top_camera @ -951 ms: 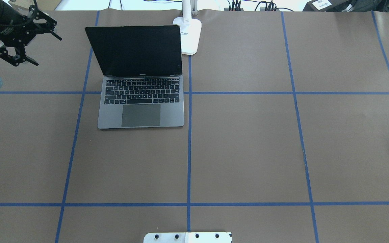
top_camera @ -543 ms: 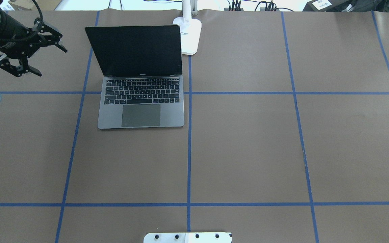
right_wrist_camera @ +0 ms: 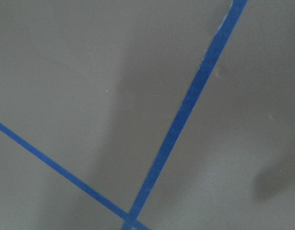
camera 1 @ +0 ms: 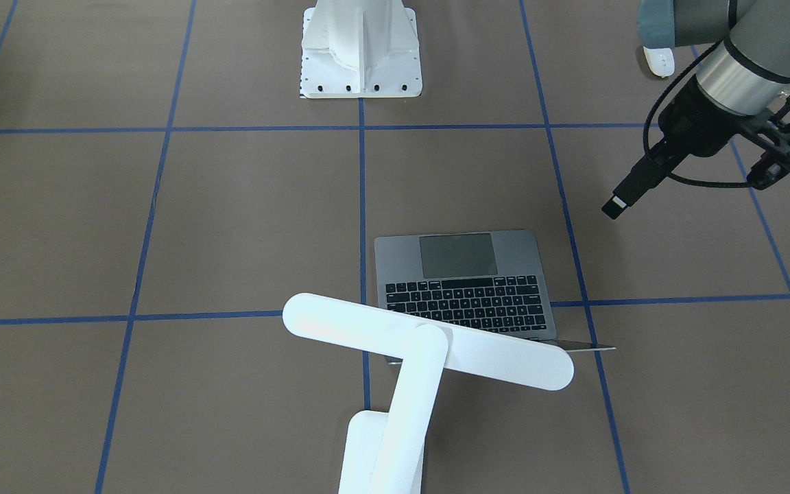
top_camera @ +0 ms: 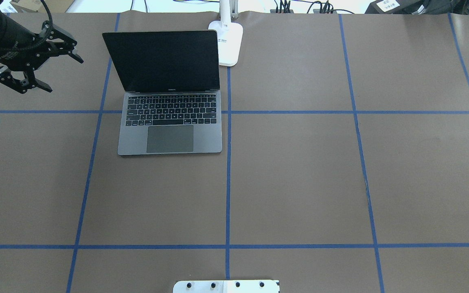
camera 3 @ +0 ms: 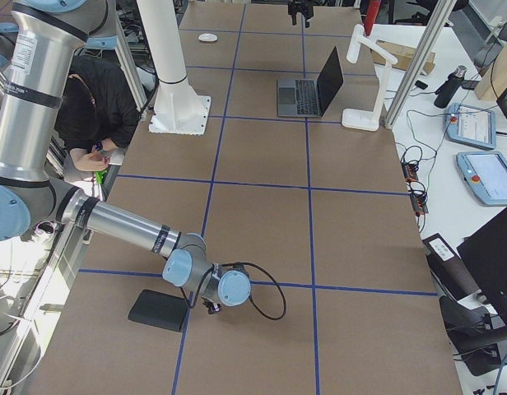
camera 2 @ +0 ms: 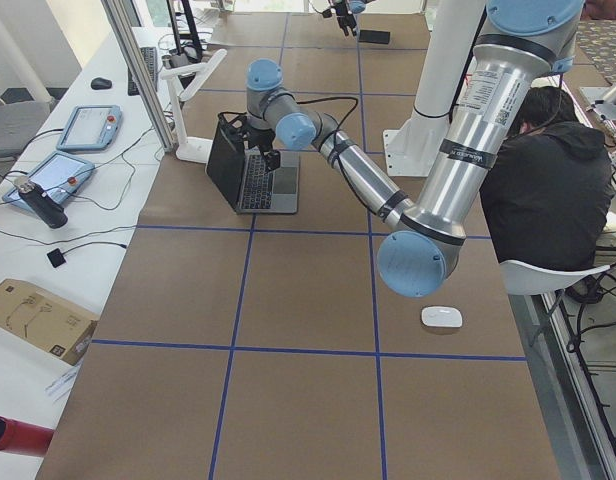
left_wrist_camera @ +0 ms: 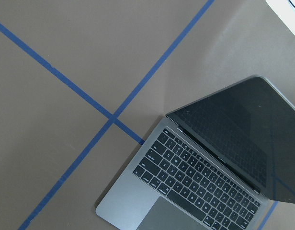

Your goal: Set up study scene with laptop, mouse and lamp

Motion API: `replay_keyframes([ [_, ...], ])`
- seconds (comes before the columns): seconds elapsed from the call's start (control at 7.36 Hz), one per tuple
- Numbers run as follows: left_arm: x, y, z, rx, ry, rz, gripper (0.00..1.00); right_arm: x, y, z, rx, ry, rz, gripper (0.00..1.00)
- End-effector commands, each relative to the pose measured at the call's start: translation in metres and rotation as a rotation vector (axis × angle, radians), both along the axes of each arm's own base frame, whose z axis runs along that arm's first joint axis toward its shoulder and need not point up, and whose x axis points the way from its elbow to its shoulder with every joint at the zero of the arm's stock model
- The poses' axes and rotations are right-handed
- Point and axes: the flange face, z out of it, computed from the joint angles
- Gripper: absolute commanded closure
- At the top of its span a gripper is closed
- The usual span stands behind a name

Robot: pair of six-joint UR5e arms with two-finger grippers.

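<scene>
The laptop point(top_camera: 169, 110) stands open at the back left of centre, screen dark; it also shows in the left wrist view point(left_wrist_camera: 205, 177). The lamp's base point(top_camera: 228, 42) stands right of its screen, and the lamp's bar head point(camera 1: 429, 339) hangs over the lid. The mouse point(camera 2: 441, 318) lies near the robot's side at the left end, and in the front view point(camera 1: 659, 62) the left arm partly hides it. My left gripper point(top_camera: 66, 75) is open and empty, in the air left of the laptop screen. My right gripper point(camera 3: 212, 306) is low beside a black mat; I cannot tell its state.
The black square mat point(camera 3: 159, 311) lies at the right end of the table. The white bolted pedestal point(camera 1: 361, 51) stands mid-table on the robot's side. A person point(camera 2: 548, 190) sits beside the table. Blue tape lines cross the brown table cover point(top_camera: 299, 175).
My left gripper has moved right toward the laptop and a little down in the overhead view, still open. Laptop and lamp have not moved.
</scene>
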Motion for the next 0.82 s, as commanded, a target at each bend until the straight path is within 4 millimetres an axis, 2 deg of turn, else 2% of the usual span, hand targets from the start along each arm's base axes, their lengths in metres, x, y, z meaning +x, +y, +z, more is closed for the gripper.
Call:
replay_keyframes([
  [0.0, -0.001, 0.002, -0.006, 0.011, 0.006, 0.001, 0.00, 0.006, 0.027, 0.017, -0.018, -0.008, -0.021, 0.01],
  [0.27, 0.008, 0.004, -0.006, 0.024, -0.015, -0.008, 0.00, 0.007, 0.042, 0.032, -0.032, -0.010, -0.044, 0.01],
  [0.41, 0.019, 0.007, -0.005, 0.026, -0.023, 0.002, 0.00, 0.007, 0.039, 0.033, -0.015, 0.010, -0.066, 0.01],
  [0.68, 0.023, 0.008, -0.008, 0.029, -0.021, 0.009, 0.00, 0.015, 0.039, 0.036, -0.007, 0.038, -0.065, 0.01],
])
